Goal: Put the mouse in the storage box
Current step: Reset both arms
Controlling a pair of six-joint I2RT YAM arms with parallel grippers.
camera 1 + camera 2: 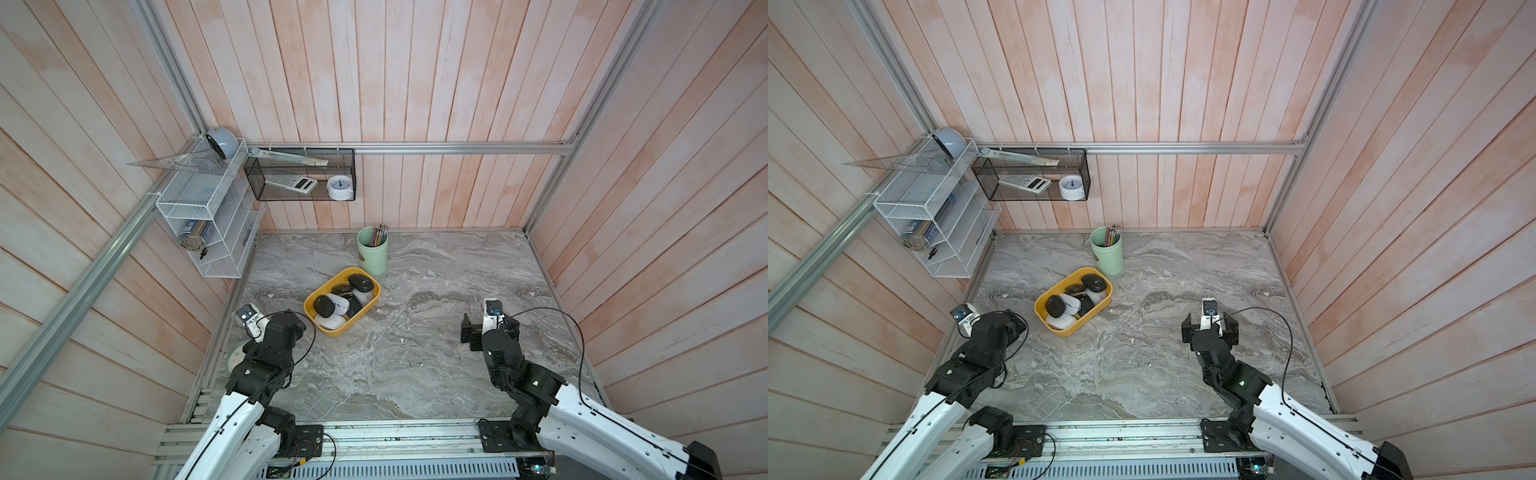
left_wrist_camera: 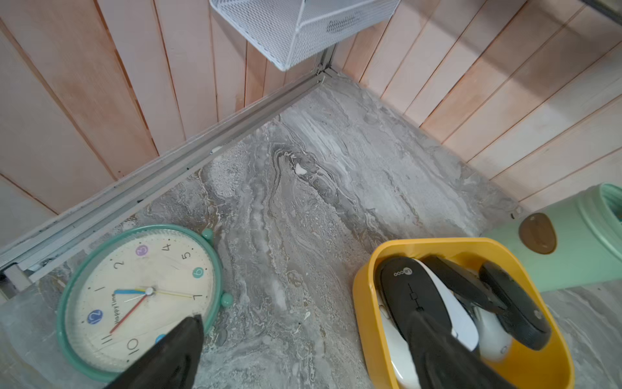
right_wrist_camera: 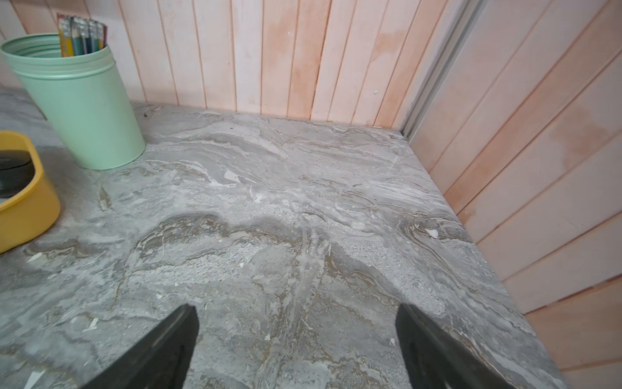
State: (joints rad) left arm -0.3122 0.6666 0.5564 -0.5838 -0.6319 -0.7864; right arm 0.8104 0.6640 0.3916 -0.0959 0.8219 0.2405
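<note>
You see the mice (image 1: 324, 306) piled inside the yellow storage box (image 1: 337, 332), near the green cup (image 1: 372, 253). Your left gripper (image 2: 308, 336) has its jaws spread wide, holding nothing, between the box and a clock (image 2: 134, 296). Your right gripper (image 3: 296, 323) is equally wide and holds nothing, over the tabletop (image 3: 303, 202), well apart from the box.

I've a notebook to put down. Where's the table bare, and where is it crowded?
Barest: the table's middle and near side, right of the box, and the far right corner, from cup to wall. A narrow strip lies between clock and box. Crowded: the left side, with clock, box and cup.
</note>
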